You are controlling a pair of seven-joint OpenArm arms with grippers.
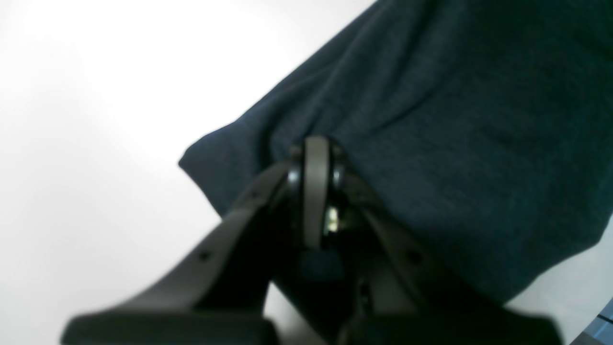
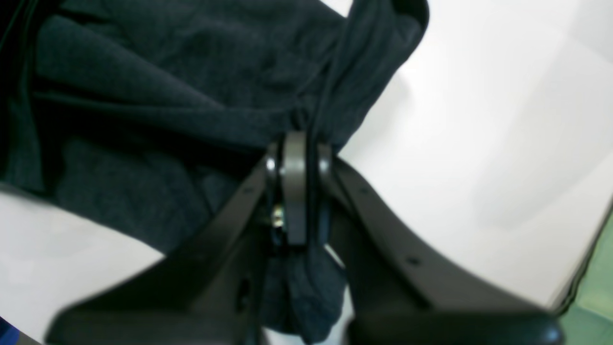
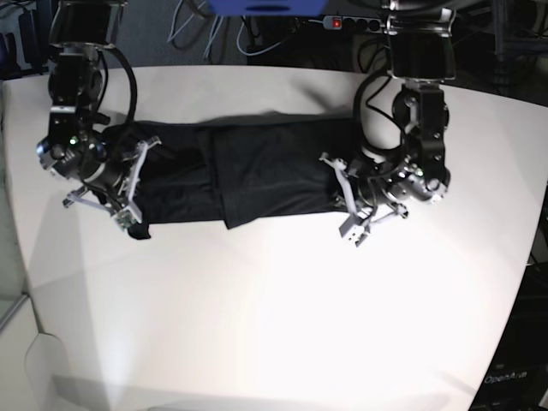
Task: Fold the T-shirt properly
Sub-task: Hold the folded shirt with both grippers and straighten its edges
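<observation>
The T-shirt lies as a long black band across the white table, toward twelve o'clock. At its three o'clock end the left gripper is clenched on the fabric; at nine o'clock the right gripper pinches a bunched fold.

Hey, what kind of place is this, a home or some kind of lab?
Most likely a robotics lab: a white table with a black T-shirt on it, cables and a power strip behind.
</observation>
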